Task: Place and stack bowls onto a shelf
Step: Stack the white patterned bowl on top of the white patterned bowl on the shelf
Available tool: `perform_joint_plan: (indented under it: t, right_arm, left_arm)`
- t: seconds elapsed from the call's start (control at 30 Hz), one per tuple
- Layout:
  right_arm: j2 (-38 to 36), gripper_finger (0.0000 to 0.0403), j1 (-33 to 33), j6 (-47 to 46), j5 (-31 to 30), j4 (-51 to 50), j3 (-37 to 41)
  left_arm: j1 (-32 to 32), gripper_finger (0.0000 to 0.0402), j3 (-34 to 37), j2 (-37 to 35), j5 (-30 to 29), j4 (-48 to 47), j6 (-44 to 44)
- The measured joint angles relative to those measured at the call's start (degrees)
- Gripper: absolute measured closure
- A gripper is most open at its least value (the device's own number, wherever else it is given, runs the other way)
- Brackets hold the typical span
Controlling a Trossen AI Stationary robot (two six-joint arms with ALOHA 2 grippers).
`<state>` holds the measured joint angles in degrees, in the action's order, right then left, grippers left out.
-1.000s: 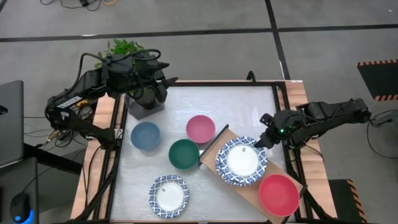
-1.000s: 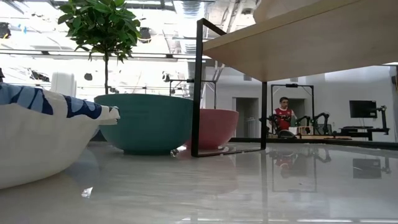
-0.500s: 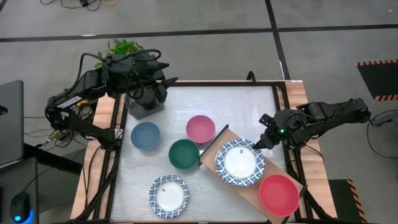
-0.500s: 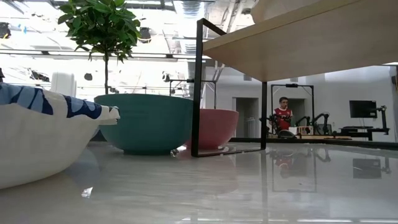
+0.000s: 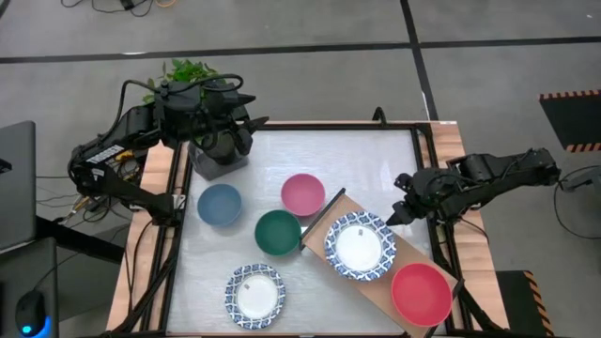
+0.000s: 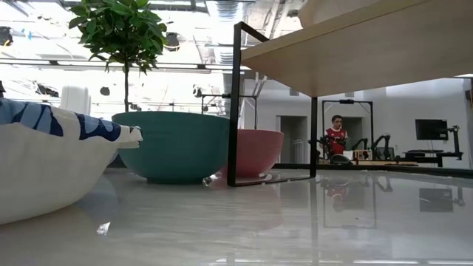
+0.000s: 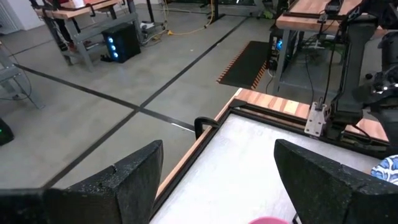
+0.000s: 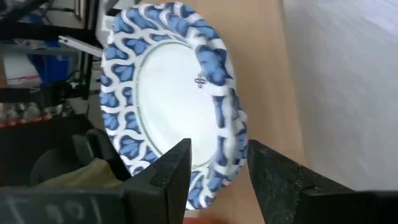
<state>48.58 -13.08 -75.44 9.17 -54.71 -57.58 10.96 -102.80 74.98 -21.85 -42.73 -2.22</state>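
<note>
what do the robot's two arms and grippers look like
Both arms are dark, jointed and glossy black. The left arm carries white label patches and loose cables near its base. The right arm looks plain black. Each gripper has two matte, blocky dark fingers.

Light-wood shelf (image 5: 374, 288), glossy white tabletop (image 5: 357, 160)

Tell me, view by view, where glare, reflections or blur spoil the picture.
High view: soft sheen across the white tabletop. Low view: bright backlight from the room, the glossy tabletop mirroring the green bowl and pink bowl; the near patterned bowl looms out of focus. Right wrist view: tabletop streaked with blur.
</note>
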Motion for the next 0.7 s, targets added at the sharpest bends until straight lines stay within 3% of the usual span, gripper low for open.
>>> perform_joint_plan:
  t: [0.23, 0.33, 0.43, 0.6, 0.7]
  right_arm:
    - [-0.30, 0.0222, 0.00, 0.18, -0.59, -1.84, -1.72]
    - [-0.31, 0.0223, 0.00, 2.90, -1.44, -1.86, -3.42]
    - [-0.44, 0.0223, 0.00, 6.01, -1.62, -1.63, -5.30]
    - [-0.33, 0.0223, 0.81, 9.98, -3.36, -1.75, -5.62]
    - [-0.24, 0.0223, 1.32, 12.44, -3.99, -1.87, -5.62]
  left_arm:
    - [0.00, 0.0109, 0.00, 0.00, 0.06, -0.41, -0.05]
    - [0.02, 0.0109, 0.00, 0.00, 2.63, -2.01, -1.04]
    - [0.02, 0.0109, 0.00, 0.00, 10.13, -7.17, -2.54]
    - [-1.85, 0.0109, 0.87, 0.74, 26.60, -24.20, -7.79]
    - [-6.04, 0.0109, 4.30, 1.18, 30.93, -28.26, -13.68]
